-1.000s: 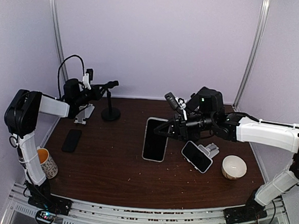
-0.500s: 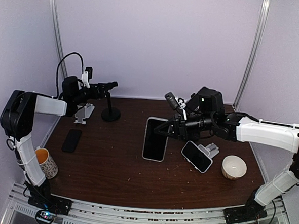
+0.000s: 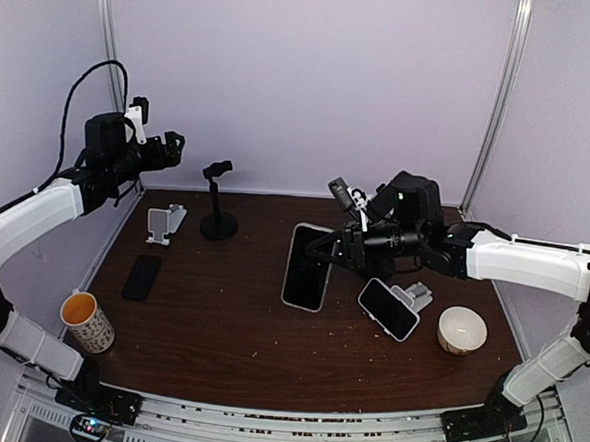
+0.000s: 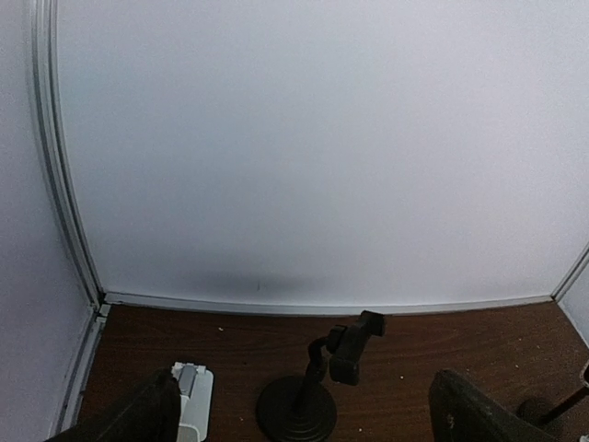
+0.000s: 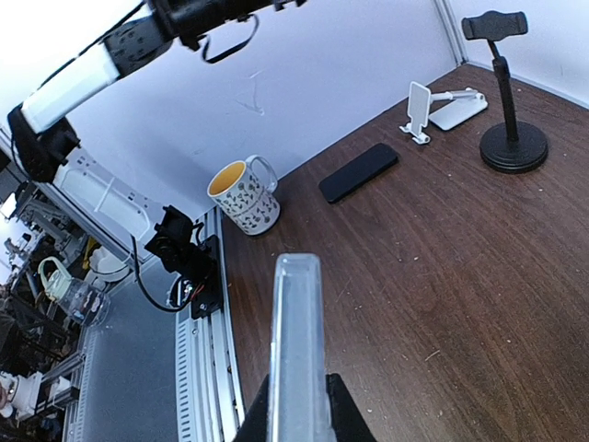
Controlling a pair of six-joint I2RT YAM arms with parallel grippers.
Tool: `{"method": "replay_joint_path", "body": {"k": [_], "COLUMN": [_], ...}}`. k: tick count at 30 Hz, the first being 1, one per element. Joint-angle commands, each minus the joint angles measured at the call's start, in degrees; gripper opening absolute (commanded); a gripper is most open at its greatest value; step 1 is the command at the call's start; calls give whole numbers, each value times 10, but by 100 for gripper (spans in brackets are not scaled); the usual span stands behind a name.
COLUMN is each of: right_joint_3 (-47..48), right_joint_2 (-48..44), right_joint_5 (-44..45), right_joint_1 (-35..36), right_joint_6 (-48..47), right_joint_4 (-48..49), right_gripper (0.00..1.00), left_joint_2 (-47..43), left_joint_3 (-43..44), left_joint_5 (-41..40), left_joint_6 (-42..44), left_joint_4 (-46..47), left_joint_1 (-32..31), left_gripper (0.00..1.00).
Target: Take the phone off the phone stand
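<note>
We find the right gripper [image 3: 323,255] clamped on the clear-cased phone [image 3: 306,270] near the middle of the table [image 3: 217,347]. Its fingers pinch the phone's right long edge. The phone is tilted with its far end raised, and the wrist view shows it edge-on above the wood. Whether its near end touches the table we cannot tell.

Just to its right, a second phone [image 3: 388,309] in a white case leans, screen up, against the grey phone stand [image 3: 418,292]. The held phone is apart from that stand. A white bowl [image 3: 462,328] sits beside them, toward the right edge.

The left gripper [image 3: 169,146] hangs high over the table's far left corner, close to the wall. Its two fingers are spread wide with nothing between them (the left wrist view shows one at each lower corner of the frame).

Below it, a white folding stand [image 3: 165,222] sits with its plate up. A black clamp stand [image 3: 218,204] on a round base stands just to its right, its clamp holding nothing. A dark phone [image 3: 142,277] lies flat, nearer than the folding stand. A patterned mug [image 3: 86,320] with a yellow inside stands on the table's near left corner, by the left arm's base.
</note>
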Motion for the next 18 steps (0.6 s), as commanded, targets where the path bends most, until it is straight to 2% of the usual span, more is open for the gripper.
{"method": "replay_joint_path", "body": {"k": [1,3,7,12,18], "right_joint_3": [30,31,28,17,16], "right_joint_2": [-30,-34,-41,-40,-18], "right_joint_5": [57,80,129,181,198], "right_joint_1": [-5,-6,-6,-7,-4], "right_joint_6": [33,42,65,103,151], "right_joint_4": [37,36,38,66,106], "right_gripper": [1,1,2,2,2], "left_joint_2": [-73,-90,-99,-125,-85], "left_joint_3": [-34,-26,9,-31,-22], "left_joint_5": [-103,-72,-16,21,59], "left_joint_6": [39,36,110,133,115], "left_joint_4": [-43,-72,-184,-181,-170], "left_joint_1": [-51,-60,-114,-211,-309], "left_gripper": [98,98,98,98,98]}}
